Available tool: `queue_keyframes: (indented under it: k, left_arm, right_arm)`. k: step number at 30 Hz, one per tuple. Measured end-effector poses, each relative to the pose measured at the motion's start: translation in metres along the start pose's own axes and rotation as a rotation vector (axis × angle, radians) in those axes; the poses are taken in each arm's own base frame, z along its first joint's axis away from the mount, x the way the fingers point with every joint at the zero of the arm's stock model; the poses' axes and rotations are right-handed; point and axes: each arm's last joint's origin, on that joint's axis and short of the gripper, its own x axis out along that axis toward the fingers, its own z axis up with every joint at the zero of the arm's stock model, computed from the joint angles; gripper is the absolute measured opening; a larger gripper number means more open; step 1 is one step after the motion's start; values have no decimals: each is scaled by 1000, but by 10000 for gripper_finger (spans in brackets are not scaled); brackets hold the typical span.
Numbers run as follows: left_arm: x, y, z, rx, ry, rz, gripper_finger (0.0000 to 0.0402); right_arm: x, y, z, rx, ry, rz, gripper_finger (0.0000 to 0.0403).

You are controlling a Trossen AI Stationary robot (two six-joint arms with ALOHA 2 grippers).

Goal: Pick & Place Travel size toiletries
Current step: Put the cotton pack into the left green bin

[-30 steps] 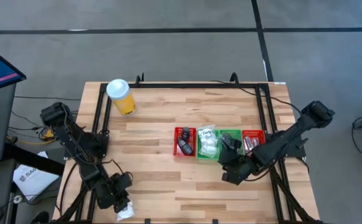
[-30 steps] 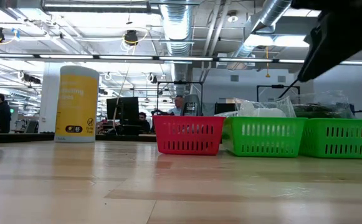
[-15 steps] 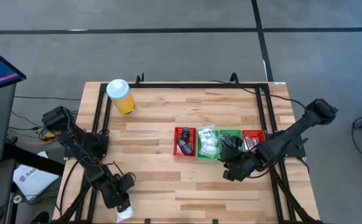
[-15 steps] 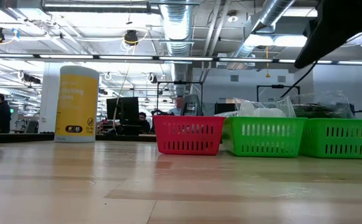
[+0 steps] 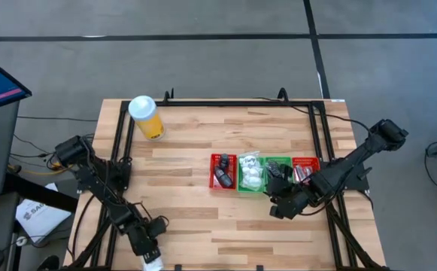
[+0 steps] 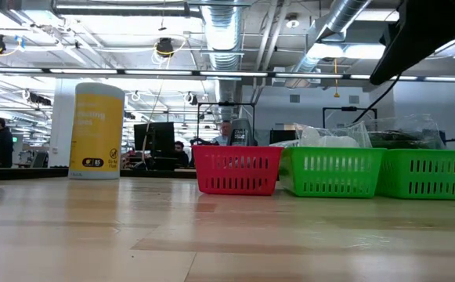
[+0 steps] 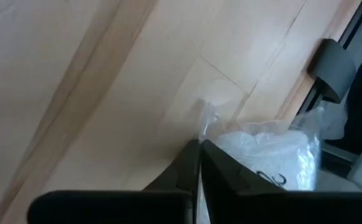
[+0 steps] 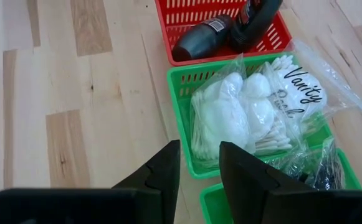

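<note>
A soft, crinkly white sachet is pinched by its thin corner in the left gripper at the table's near edge; slippage is likely. The right gripper is held apart above the trays.

Bright, even overhead light; soft shadows; left wrist view blurred, others sharp.

Stood upright near the far left corner of the pale wooden plank desk: a yellow cylinder with a white lid. Sat in a row right of centre: red plastic slotted basket, two green ones, another red.
</note>
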Motion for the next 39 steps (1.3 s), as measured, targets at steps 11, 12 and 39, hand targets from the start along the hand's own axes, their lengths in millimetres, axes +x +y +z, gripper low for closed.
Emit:
queue_keyframes:
  k: [11, 12, 39]
  left_arm:
    - [-19, 4, 15, 28, -82, 4, 1]
    - [-22, 6, 17, 24, -95, 14, 1]
    - [-84, -62, 81, 330, -566, -83, 0]
  right_arm:
    - [0, 0, 0, -2, 0, -5, 102]
    - [0, 0, 0, -1, 0, -5, 102]
    - [3, 0, 7, 5, -34, 22, 102]
